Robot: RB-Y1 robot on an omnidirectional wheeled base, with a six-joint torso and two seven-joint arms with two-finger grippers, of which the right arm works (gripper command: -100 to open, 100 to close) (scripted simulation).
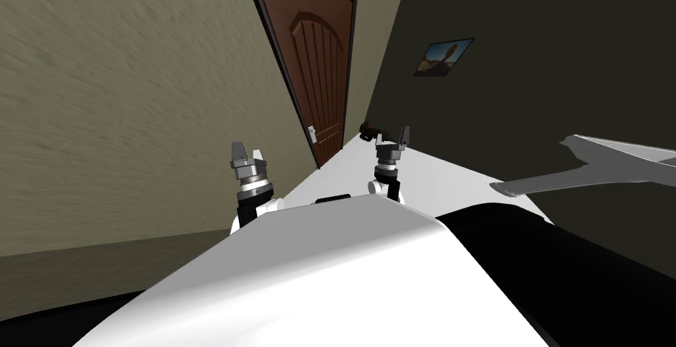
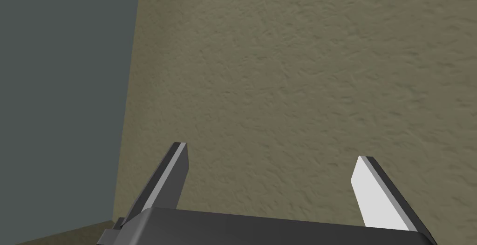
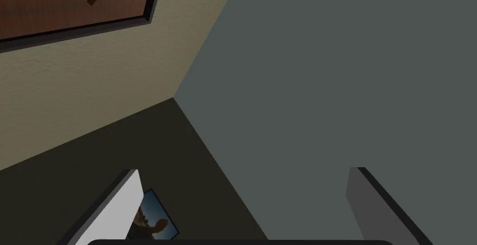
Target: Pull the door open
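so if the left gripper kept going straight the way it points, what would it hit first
Most likely the textured beige wall: it lies between the open fingers of the left gripper, with nothing in front of it. Its distance is unclear. The brown door is not on that line.

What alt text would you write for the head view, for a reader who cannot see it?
A shut brown panelled door with a pale handle stands ahead in a tan wall. The left gripper and right gripper are raised, open, short of it. A framed picture hangs to the right.
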